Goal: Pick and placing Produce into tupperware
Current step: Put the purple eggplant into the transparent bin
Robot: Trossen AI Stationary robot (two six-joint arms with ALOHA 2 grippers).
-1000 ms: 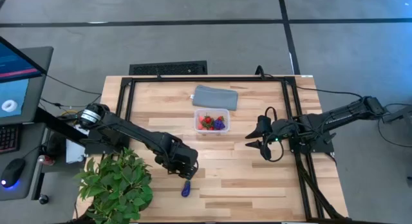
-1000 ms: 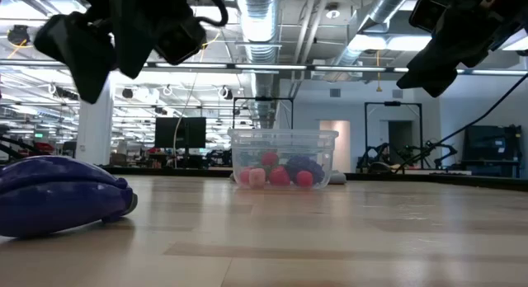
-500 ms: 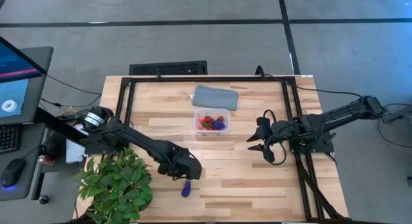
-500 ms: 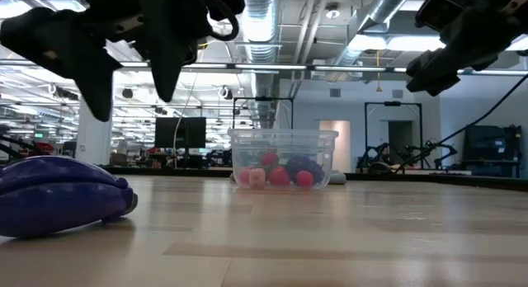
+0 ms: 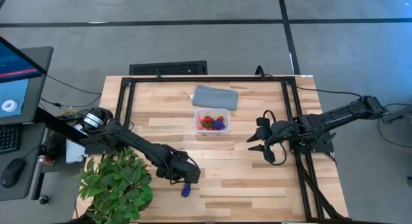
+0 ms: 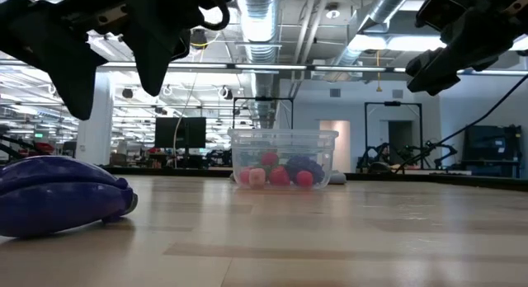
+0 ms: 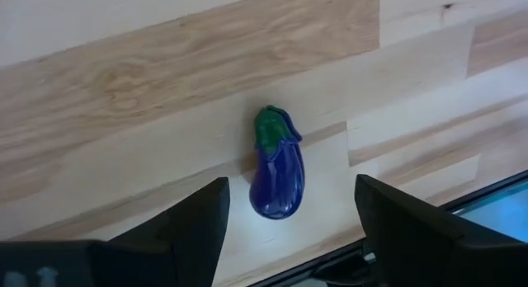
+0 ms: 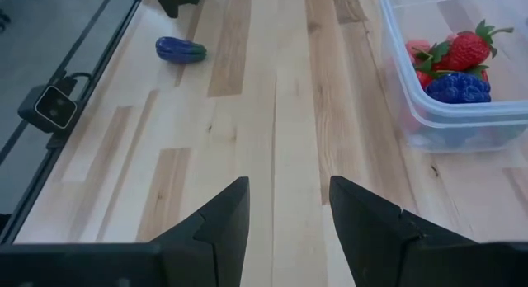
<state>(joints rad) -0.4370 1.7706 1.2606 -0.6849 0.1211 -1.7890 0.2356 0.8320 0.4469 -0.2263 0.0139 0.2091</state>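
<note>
A small dark purple toy eggplant (image 5: 186,188) with a green top lies on its side on the wood near the table's near edge. My left gripper (image 5: 183,176) hovers open just above and on the far side of it. In the left wrist view the eggplant (image 7: 276,176) shows between the two fingers, untouched. The clear tupperware (image 5: 212,121) stands mid-table, holding red strawberries and a dark purple piece (image 8: 459,87). My right gripper (image 5: 261,141) waits open to the right of the tupperware, above the table. In the low view the eggplant (image 6: 58,195) lies below the left gripper (image 6: 107,56).
A flat grey-blue pad (image 5: 215,97) lies just beyond the tupperware. A large leafy green plant (image 5: 116,185) stands at the table's near left corner, close to my left arm. A black frame (image 5: 129,95) runs along the table's edges. Bare wood lies between the eggplant and the tupperware.
My left gripper has moved toward the table's near edge, closing in on the eggplant, and has stayed open. The eggplant has not moved. My right gripper shifted slightly at first, then held still.
</note>
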